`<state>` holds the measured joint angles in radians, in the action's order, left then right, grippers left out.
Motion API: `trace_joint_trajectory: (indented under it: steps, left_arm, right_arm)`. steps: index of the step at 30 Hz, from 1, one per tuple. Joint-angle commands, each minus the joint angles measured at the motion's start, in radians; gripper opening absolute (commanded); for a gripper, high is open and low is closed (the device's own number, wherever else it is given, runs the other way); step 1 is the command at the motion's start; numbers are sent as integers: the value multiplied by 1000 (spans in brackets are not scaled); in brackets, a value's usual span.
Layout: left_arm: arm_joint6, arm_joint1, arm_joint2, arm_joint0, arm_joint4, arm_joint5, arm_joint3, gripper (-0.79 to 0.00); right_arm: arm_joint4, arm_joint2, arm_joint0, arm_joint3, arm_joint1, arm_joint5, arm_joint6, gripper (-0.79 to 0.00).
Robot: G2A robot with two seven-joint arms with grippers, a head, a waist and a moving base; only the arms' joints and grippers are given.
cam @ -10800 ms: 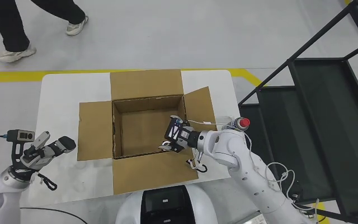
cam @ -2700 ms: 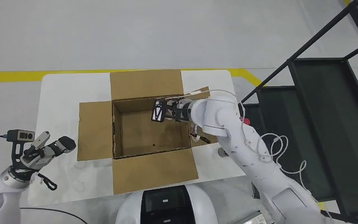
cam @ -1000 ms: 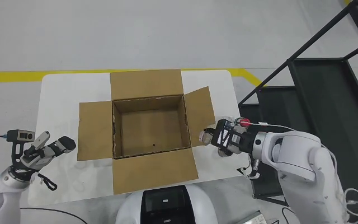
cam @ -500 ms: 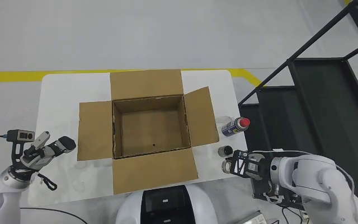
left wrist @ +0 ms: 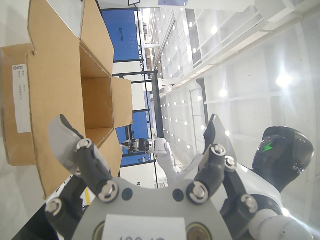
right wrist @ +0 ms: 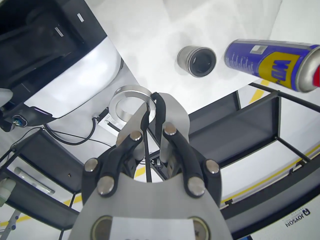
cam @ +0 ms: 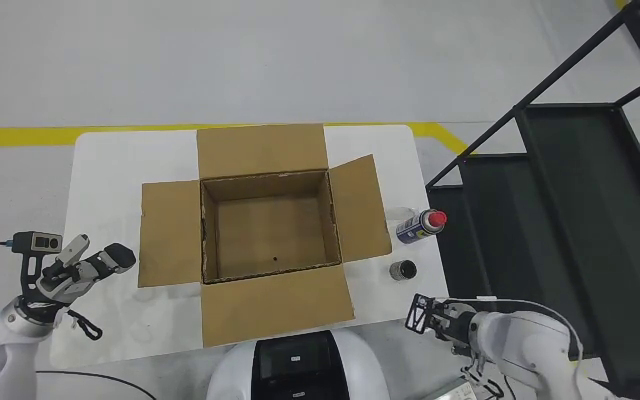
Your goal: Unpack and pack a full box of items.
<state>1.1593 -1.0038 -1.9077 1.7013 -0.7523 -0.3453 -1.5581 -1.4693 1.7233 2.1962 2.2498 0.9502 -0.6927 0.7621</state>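
At the table's near right corner we see the right gripper [cam: 420, 314] pinching the rim of a metal ring [right wrist: 130, 89]. On the table [cam: 110, 170] nearby, a small metal cylinder [cam: 402, 270] sits near a spray can [cam: 420, 225] standing upright. The cardboard box [cam: 262, 150] sits mid-table, flaps spread. The left gripper [cam: 100, 262], fingers spread wide, hovers at the left edge.
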Motion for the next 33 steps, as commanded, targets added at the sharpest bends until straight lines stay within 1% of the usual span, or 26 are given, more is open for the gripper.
trace_joint_trajectory:
  steps: [1,10,26,29,33]
  left_arm:
    - [0,0,0,0,0,0,0,0]
    - [0,0,0,0,0,0,0,0]
    - [0,0,0,0,0,0,0,0]
    - [0,0,0,0,0,0,0,0]
    - [0,0,0,0,0,0,0,0]
  right_arm:
    - [-44,-19,-2,-22,1,27,-18,-785]
    - [-147,-84,-51,-98,9,175,-56,-785]
    - [-147,-87,-55,-100,9,175,-64,-785]
    - [-167,-104,-77,-139,10,183,-73,-785]
    - [-196,-156,-132,-204,14,202,-78,-785]
